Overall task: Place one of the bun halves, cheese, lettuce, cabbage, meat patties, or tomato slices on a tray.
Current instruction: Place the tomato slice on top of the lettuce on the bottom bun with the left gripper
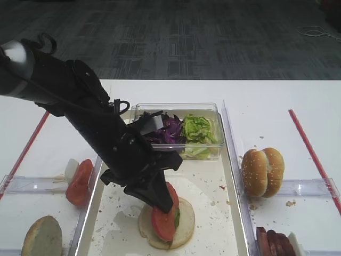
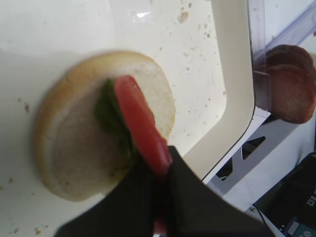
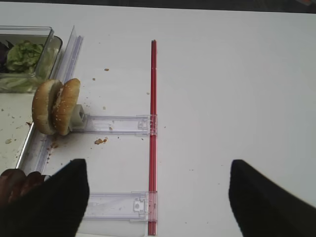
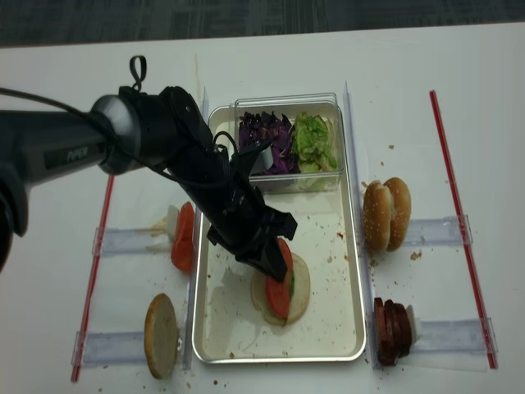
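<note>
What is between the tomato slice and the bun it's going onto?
Only a bit of lettuce. The left gripper is shut on the tomato slice, tilted over the bun half on the tray. Nothing else visible stands in the way.

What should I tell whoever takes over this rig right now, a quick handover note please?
Left gripper: shut on a tomato slice, holding it on edge over the bun half in the tray.
Right gripper: open, empty, above the table near the rail.
Things: lettuce piece already on that bun half; more tomato slices and a bun half left of the tray; buns and meat patties right.
Done: bun half, lettuce placed.
Left: release the tomato slice, withdraw.
</note>
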